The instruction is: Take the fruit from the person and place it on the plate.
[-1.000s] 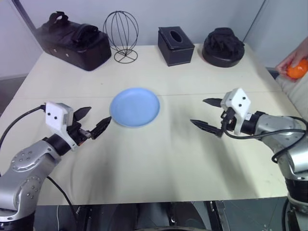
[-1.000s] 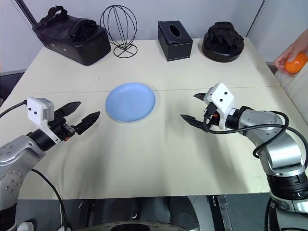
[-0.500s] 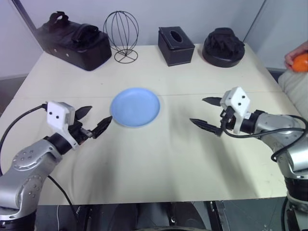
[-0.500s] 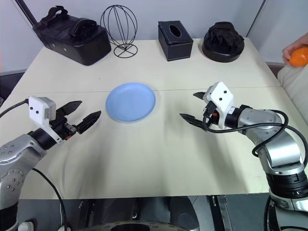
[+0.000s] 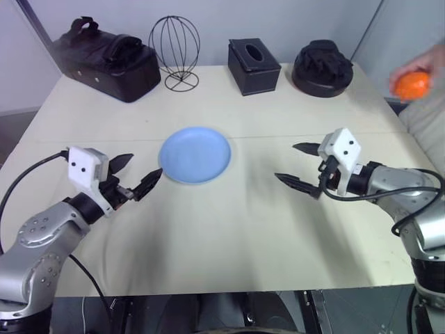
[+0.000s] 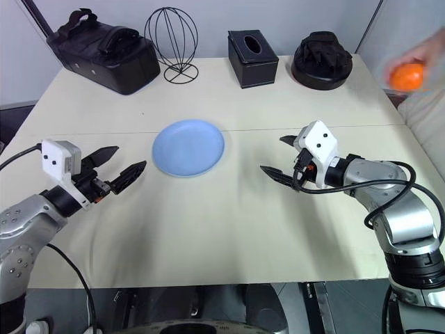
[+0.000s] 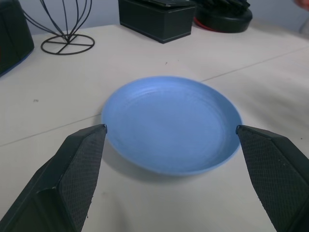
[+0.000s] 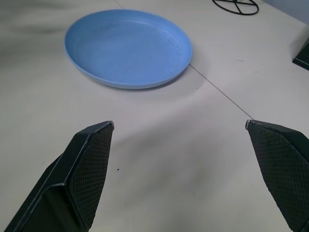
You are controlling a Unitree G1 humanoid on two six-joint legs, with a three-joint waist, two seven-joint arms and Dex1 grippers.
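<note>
The fruit (image 5: 410,85), a bright orange ball, is held in the person's hand (image 6: 425,54) in the air past the table's far right corner. The light-blue plate (image 5: 195,154) lies flat at the middle of the table, with nothing on it. My left gripper (image 5: 146,164) hovers open just left of the plate, pointing at it, and the plate (image 7: 171,123) sits between its fingers' line of sight. Right of the plate, my right gripper (image 5: 285,161) is open and holds nothing. It is well short of the fruit.
Along the table's far edge stand a black bag (image 5: 108,56), a wire ball-shaped stand (image 5: 175,52), a black tissue box (image 5: 254,66) and a black round hat-like object (image 5: 322,67). A seam crosses the table (image 5: 229,229) under the far part of the plate.
The person's hand has carried the fruit a little up and leftward, toward the table's right corner. Both grippers have kept still and stayed open.
</note>
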